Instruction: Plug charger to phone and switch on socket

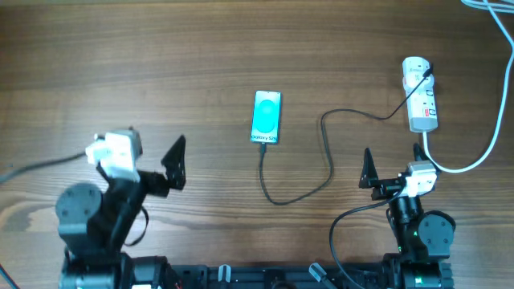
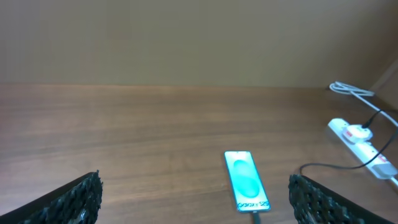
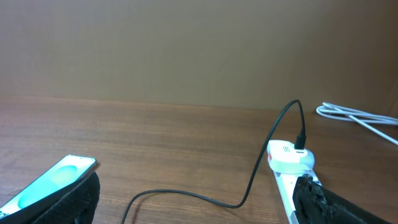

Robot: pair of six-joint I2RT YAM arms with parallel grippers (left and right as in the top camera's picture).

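Note:
The phone (image 1: 267, 116) with its turquoise screen lies flat at mid table; it also shows in the left wrist view (image 2: 246, 188) and at the right wrist view's left edge (image 3: 50, 180). The black charger cable (image 1: 325, 152) runs from an adapter in the white socket strip (image 1: 421, 95) in a loop to the phone's near end, where its connector sits in the phone. My left gripper (image 2: 196, 202) is open and empty, near-left of the phone. My right gripper (image 3: 199, 199) is open and empty, near the strip (image 3: 292, 168).
The strip's thick white cord (image 1: 482, 152) loops along the table's right side and off the far right corner (image 3: 354, 115). A brown wall stands behind the table's far edge.

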